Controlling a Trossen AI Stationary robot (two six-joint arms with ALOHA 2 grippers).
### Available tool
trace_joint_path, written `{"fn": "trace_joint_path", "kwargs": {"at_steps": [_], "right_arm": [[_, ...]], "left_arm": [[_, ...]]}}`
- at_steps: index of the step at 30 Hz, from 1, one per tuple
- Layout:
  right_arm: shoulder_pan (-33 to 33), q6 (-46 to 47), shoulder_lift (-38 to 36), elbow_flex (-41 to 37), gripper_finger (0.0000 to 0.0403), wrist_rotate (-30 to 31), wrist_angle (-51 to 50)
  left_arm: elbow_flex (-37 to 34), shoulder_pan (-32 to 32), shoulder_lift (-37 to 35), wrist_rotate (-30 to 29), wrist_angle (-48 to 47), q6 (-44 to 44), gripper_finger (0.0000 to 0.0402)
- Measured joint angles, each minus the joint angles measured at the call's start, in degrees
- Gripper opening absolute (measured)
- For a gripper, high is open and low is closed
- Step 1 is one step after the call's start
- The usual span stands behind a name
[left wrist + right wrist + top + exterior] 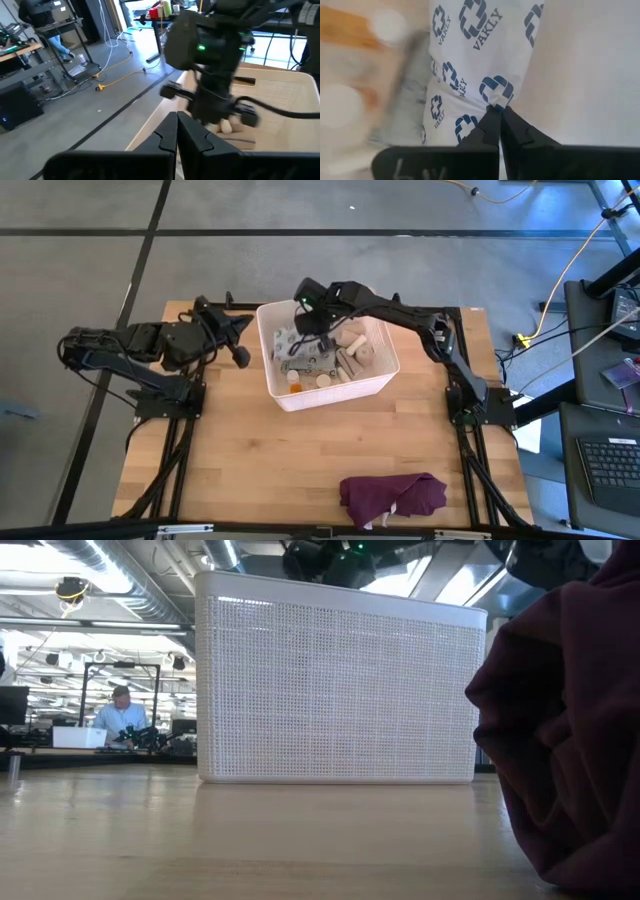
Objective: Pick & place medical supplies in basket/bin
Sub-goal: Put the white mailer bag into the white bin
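Note:
The white tub (385,385) (335,690) stands on the table's far half. Inside it lie beige rolls (352,352), an orange pill bottle (293,386) (350,27) and patterned packets (300,358). My right gripper (312,330) (499,114) reaches over the tub's left half, shut on a white packet printed with blue crosses (470,60). My left gripper (240,356) (177,131) waits shut just outside the tub's left wall. The low view shows only the tub's near wall, so its contents are hidden there. My right gripper pinches the white packet between its two fingertips at its edge (496,100), where the wrapper narrows toward the fingers. It comes from above, pointing down into the tub. The packet stretches away below the fingers over the other supplies; whether it rests on them cannot be told.
A dark purple cloth (392,498) (570,720) lies bunched near the table's near edge, right of centre. Bare wood spreads between it and the tub. Beyond the table a person (118,712) sits at a desk.

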Motion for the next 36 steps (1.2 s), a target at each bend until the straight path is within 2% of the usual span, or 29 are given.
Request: {"fn": "trace_joint_path", "kwargs": {"at_steps": [4,13,22,26,32,36], "right_arm": [[0.6,-0.2,0.1,0.0,0.0000,-3.7,-1.8],[-0.4,1.6,3.0,0.1,0.0000,-4.8,-0.1],[-0.7,3.6,3.9,0.0,0.0004,-7.3,0.4],[-0.9,3.7,3.9,0.0,0.0034,-7.4,1.0],[-0.9,3.9,4.0,0.0,0.0117,-7.1,1.7],[-0.8,8.3,3.5,0.0,0.0158,-5.2,2.1]], "left_arm": [[0.0,1.1,0.0,1.3,0.0,0.0,0.0005],[0.0,4.2,0.0,7.5,-0.2,-0.9,0.0003],[-0.1,5.9,0.2,10.6,-0.3,-1.3,0.0002],[-0.1,5.9,0.2,10.7,-0.4,-1.4,0.0006],[-0.1,5.9,0.2,10.7,-0.4,-1.4,0.0007],[-0.1,5.9,0.2,10.7,-0.4,-1.5,0.0008]]}}
